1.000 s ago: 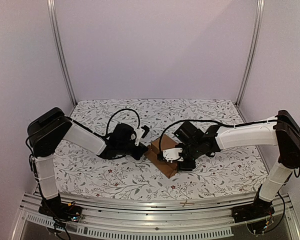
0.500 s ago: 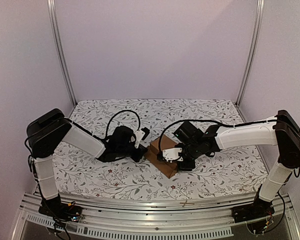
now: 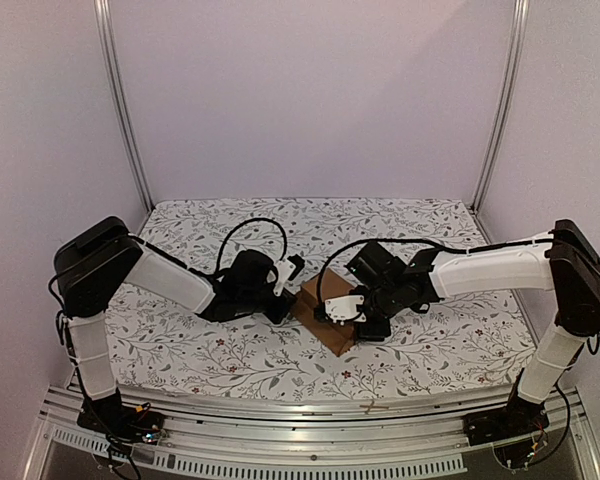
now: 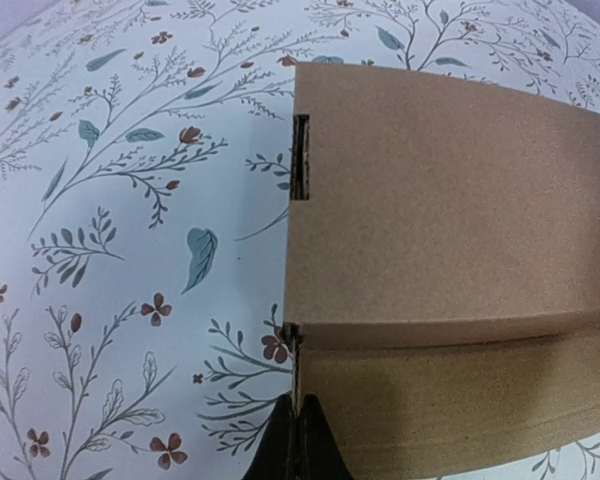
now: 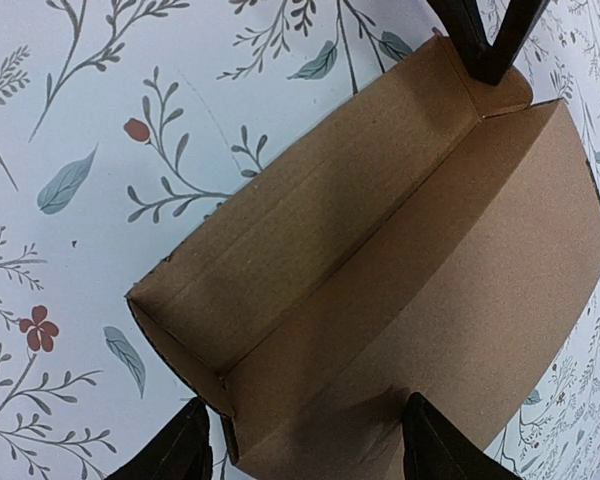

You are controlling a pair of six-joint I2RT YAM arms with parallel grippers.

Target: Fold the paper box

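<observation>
The paper box [image 3: 332, 338] is a plain brown cardboard piece lying on the floral cloth between the two arms. One long wall [image 5: 310, 230] stands up from a flat panel [image 5: 480, 260]. My left gripper [image 4: 300, 437] is shut, pinching the thin edge at the box's left end. In the right wrist view its dark fingers [image 5: 488, 55] meet on the small end flap at the far end. At the near end my right gripper [image 5: 310, 452] hangs open. One of its fingers is outside the corner and the other is over the flat panel.
A floral tablecloth [image 3: 200, 345] covers the table. Metal frame posts [image 3: 120, 110] stand at the back corners, with pale walls behind them. A slot [image 4: 300, 158] is cut into the box's upper left edge.
The left arm has crept slightly to the right toward the box. The box and the right arm look unmoved.
</observation>
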